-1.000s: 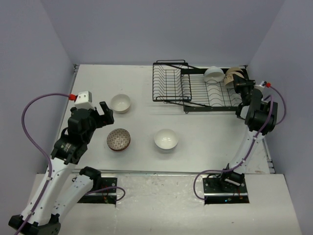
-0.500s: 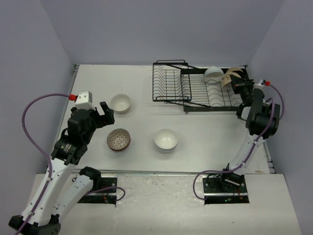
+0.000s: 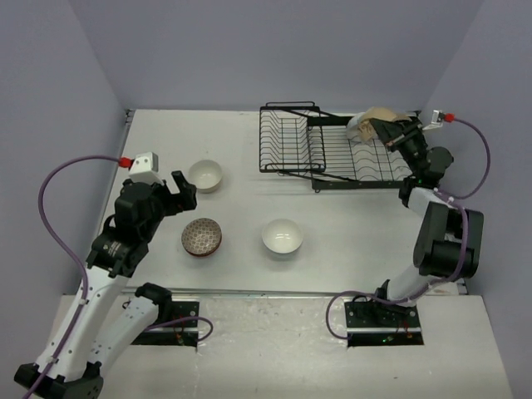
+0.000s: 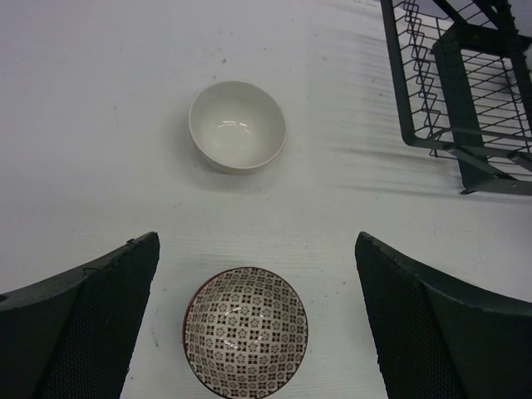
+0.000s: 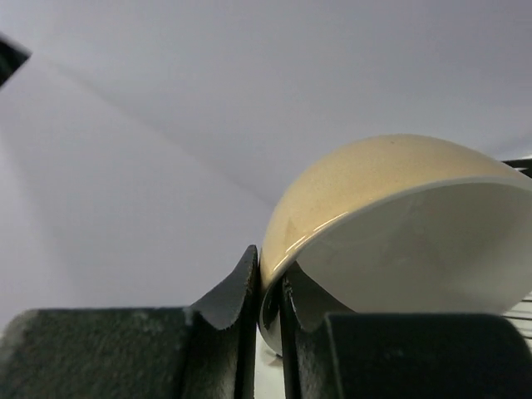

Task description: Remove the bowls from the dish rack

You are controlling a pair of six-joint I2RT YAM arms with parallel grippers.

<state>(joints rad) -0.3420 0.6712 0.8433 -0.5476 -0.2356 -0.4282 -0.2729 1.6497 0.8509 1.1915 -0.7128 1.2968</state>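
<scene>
Lavender walls (image 3: 249, 50) are enclosing a white table (image 3: 349, 212). Right gripper (image 3: 391, 133) is clamping beige bowl (image 3: 378, 116) at 2 o'clock; left gripper (image 3: 179, 189) is hanging wide open.

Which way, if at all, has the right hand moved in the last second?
Yes. In the top view the right hand, gripping the beige bowl, has shifted left from beside the rack's right end to over its wires.

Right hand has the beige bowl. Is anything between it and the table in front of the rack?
Only the rack: its wide section lies below the beige bowl and toward the table. The right hand appears to hold the bowl above the wires.
</scene>
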